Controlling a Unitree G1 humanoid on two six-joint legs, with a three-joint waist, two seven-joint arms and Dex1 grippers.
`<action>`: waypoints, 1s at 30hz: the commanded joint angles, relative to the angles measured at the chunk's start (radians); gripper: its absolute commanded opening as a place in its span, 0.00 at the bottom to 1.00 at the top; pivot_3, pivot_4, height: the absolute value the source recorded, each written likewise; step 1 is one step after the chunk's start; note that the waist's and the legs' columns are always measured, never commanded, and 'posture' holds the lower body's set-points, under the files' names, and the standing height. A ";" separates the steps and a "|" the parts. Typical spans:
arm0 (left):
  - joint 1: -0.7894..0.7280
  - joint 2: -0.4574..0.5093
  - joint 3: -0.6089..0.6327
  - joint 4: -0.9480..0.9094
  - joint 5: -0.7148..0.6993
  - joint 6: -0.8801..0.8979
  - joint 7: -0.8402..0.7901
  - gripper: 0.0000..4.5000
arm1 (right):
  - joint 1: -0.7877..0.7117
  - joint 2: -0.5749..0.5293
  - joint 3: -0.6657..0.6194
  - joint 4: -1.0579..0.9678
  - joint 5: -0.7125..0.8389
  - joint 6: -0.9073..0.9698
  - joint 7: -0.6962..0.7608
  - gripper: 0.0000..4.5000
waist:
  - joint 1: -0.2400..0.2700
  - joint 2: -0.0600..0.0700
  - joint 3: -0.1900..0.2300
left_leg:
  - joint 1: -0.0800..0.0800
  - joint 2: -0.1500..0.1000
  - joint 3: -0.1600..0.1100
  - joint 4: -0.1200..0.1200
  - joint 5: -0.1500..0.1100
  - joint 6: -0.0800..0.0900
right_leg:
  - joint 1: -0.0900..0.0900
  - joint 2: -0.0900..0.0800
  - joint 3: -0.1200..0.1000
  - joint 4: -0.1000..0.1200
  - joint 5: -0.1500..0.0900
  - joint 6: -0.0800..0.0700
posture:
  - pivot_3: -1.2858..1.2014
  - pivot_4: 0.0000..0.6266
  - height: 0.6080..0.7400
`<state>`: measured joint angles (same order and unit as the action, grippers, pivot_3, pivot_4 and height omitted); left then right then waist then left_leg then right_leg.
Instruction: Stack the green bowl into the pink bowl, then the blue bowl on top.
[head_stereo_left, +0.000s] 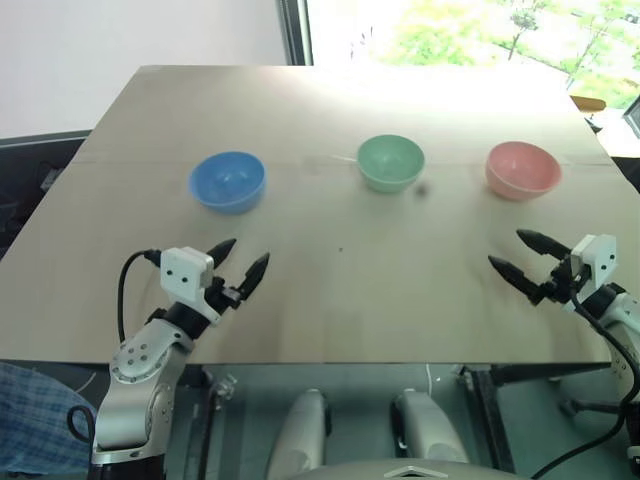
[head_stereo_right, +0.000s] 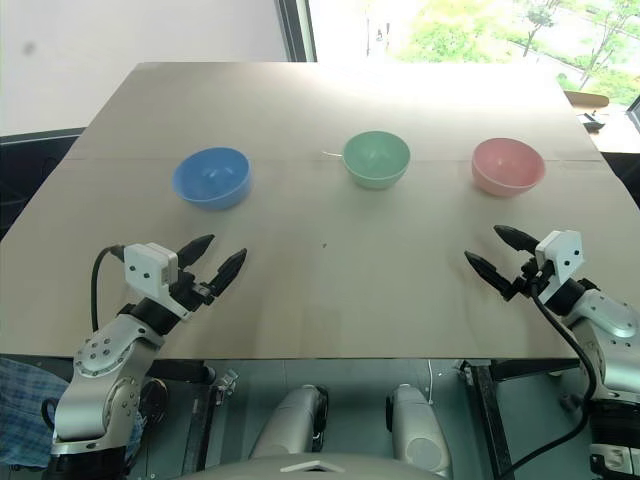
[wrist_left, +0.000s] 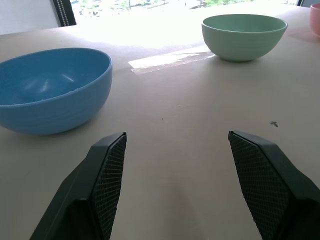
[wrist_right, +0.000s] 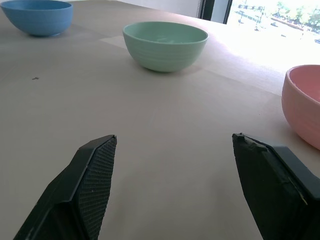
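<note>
Nothing is stacked yet: blue bowl (head_stereo_left: 228, 181), green bowl (head_stereo_left: 390, 162) and pink bowl (head_stereo_left: 522, 169) sit apart along the far side, while my left gripper (head_stereo_left: 240, 265) and right gripper (head_stereo_left: 519, 255) wait near, both wide and empty.

We hold our left gripper (head_stereo_left: 240, 258) and right gripper (head_stereo_left: 516, 251) low and level, both empty with fingers spread wide, each arm angled inward toward the other.

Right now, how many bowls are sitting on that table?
3, in a row across the table: the blue bowl on the left, the green bowl in the middle, the pink bowl on the right. None stacked.
</note>
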<state>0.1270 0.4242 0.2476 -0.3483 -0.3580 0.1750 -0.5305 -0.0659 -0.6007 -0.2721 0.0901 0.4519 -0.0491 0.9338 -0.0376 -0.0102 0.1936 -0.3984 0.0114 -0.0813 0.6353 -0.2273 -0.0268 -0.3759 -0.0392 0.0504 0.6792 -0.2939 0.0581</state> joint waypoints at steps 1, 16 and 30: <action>-0.002 0.005 0.021 -0.047 -0.045 -0.028 -0.030 0.76 | -0.012 0.004 -0.025 -0.009 0.016 -0.027 0.007 0.87 | 0.000 0.000 0.000 | 0.000 0.000 0.000 0.000 0.000 0.000 | 0.000 0.000 0.000 0.000 0.000 0.000 | 0.52 0.24 1.00; -0.009 0.016 0.018 -0.046 -0.118 -0.041 -0.090 0.76 | -0.019 0.006 -0.039 -0.004 0.007 -0.032 -0.025 0.87 | 0.000 0.000 0.000 | 0.000 0.000 0.000 0.000 0.000 0.000 | 0.000 0.000 0.000 0.000 0.000 0.000 | 0.52 0.24 1.00; -0.018 0.012 -0.006 -0.038 -0.112 -0.062 -0.112 0.76 | -0.074 -0.045 -0.037 0.020 -0.033 0.007 -0.063 0.87 | 0.000 0.000 0.000 | 0.000 0.000 0.000 0.000 0.000 0.000 | 0.000 0.000 0.000 0.000 0.000 0.000 | 0.52 0.24 1.00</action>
<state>0.1084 0.4333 0.2377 -0.3494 -0.4633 0.1451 -0.6266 -0.1154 -0.6135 -0.2768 0.1157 0.4332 -0.0458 0.8862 -0.0379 -0.0100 0.1936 -0.3980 0.0112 -0.0802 0.6358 -0.2273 -0.0268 -0.3759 -0.0392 0.0515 0.6797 -0.2938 0.0581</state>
